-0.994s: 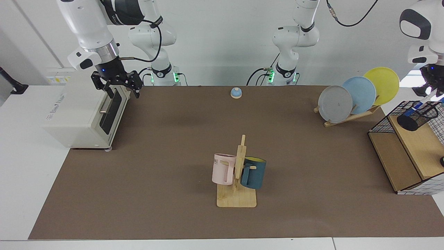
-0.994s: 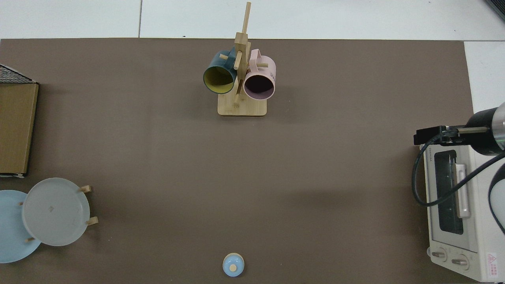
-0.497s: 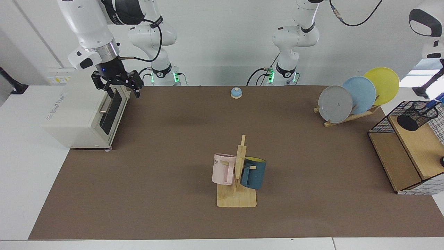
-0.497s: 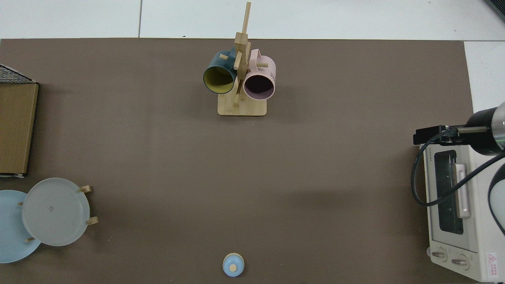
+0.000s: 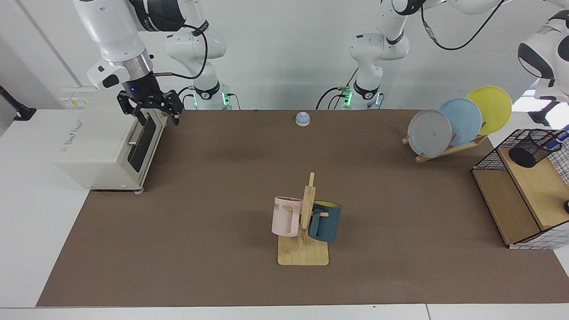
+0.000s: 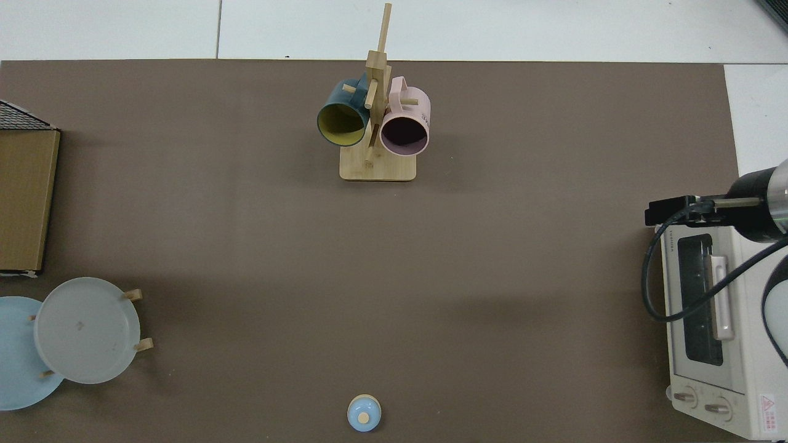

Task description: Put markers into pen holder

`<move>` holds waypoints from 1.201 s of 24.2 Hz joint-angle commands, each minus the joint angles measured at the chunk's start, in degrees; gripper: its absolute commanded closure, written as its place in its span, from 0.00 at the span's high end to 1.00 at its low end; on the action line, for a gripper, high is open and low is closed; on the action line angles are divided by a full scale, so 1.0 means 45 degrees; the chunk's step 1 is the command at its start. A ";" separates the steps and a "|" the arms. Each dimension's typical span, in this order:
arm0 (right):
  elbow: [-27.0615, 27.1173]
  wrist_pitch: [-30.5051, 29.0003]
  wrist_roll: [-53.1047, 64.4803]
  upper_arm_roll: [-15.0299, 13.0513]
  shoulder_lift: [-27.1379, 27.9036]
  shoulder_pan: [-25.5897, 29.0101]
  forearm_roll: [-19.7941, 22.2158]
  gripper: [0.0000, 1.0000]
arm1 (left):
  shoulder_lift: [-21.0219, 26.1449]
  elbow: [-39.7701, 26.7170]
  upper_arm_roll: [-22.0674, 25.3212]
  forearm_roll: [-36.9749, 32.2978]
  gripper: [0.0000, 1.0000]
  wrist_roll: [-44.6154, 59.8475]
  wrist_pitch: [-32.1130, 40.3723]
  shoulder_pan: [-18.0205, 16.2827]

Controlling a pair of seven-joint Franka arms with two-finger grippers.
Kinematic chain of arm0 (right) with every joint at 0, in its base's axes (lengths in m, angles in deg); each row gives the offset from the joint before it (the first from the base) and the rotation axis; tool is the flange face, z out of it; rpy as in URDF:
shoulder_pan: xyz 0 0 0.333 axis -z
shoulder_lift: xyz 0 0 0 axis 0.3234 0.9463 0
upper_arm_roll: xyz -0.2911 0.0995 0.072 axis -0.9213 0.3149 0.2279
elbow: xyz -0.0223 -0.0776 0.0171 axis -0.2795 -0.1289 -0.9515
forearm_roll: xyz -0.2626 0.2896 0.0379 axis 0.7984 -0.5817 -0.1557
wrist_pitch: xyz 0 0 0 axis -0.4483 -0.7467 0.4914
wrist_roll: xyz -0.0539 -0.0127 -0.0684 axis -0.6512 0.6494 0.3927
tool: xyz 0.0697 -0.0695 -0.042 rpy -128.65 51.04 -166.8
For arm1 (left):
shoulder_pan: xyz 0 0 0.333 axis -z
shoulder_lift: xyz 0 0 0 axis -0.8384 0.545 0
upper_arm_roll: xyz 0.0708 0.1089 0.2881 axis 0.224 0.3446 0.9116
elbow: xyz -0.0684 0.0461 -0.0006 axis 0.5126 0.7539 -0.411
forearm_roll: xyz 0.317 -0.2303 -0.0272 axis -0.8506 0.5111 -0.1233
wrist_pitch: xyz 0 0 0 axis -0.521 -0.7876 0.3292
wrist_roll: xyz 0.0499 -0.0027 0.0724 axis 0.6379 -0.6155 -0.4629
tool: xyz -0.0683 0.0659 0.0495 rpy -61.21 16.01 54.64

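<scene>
Since a second ago, facing view: the left arm [image 5: 535, 58] has shifted sideways by the pen holder [image 5: 533, 149]; it was holding the marker [image 5: 561, 135] right over the mesh cup, now only its upper links show at the frame's edge and the left gripper itself is out of view, so can't tell whether it's wide or narrow. The marker looks to be leaning inside the holder with its blue end poking past the rim toward the frame edge, the left gripper still holding it. The holder sits on top of the wire-and-wood shelf [image 5: 524, 195], same spot as before. Right gripper [image 5: 152, 114] hasn't moved, parked over the toaster oven [image 5: 98, 146], fingers spread wide, holding nothing, just waiting. Top view: nothing has shifted; right gripper [image 6: 668, 212] is at the front corner of the toaster oven [image 6: 739, 344], only a slice of the shelf [image 6: 21, 203] is in frame, holder, marker and left arm all out of shot. Read: drop is still to come, so the task looks nearly finished, unless more markers exist off-camera
</scene>
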 commanded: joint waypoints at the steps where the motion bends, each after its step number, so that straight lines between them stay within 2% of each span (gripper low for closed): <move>1: 0.0060 0.0240 -0.0200 0.0114 -0.0110 0.0151 -0.0081 1.00 | 0.0837 0.0442 0.0106 -0.0251 0.00 -0.0174 -0.0104 -0.0095; 6: 0.0060 0.0240 -0.0200 0.0114 -0.0110 0.0151 -0.0081 1.00 | 0.1247 0.0383 0.0106 -0.0407 0.01 -0.0076 0.0091 -0.0076; 7: 0.0060 0.0221 -0.0200 0.0114 -0.0110 0.0151 -0.0081 1.00 | 0.1345 0.0345 0.0106 -0.0523 0.13 -0.0056 0.0149 -0.0056; 8: 0.0060 0.0240 -0.0200 0.0114 -0.0110 0.0151 -0.0081 1.00 | 0.1404 0.0286 0.0106 -0.0679 0.21 0.0060 0.0169 -0.0017; 9: 0.0060 0.0240 -0.0200 0.0114 -0.0110 0.0151 -0.0081 1.00 | 0.1424 0.0247 0.0106 -0.0835 0.47 0.0177 0.0285 0.0002; 10: 0.0060 0.0240 -0.0200 0.0114 -0.0110 0.0151 -0.0081 1.00 | 0.1424 0.0247 0.0106 -0.0972 0.99 0.0197 0.0422 0.0022; 15: 0.0060 0.0221 -0.0200 0.0114 -0.0110 0.0151 -0.0081 1.00 | 0.1424 0.0636 -0.0069 -0.1247 1.00 0.0217 0.1379 0.0218; 21: 0.0060 0.0221 -0.0200 0.0114 -0.0110 0.0151 -0.0081 1.00 | 0.1229 0.1223 -0.1063 -0.0936 1.00 0.0314 0.1614 0.0374; 24: 0.0060 0.0221 -0.0200 0.0114 -0.0110 0.0151 -0.0081 1.00 | 0.1248 0.1495 -0.1611 0.0427 1.00 0.1384 0.1712 0.0335; 29: 0.0060 0.0221 -0.0200 0.0114 -0.0110 0.0151 -0.0081 1.00 | 0.1268 0.1614 -0.1652 0.3434 1.00 0.3105 0.1829 0.0335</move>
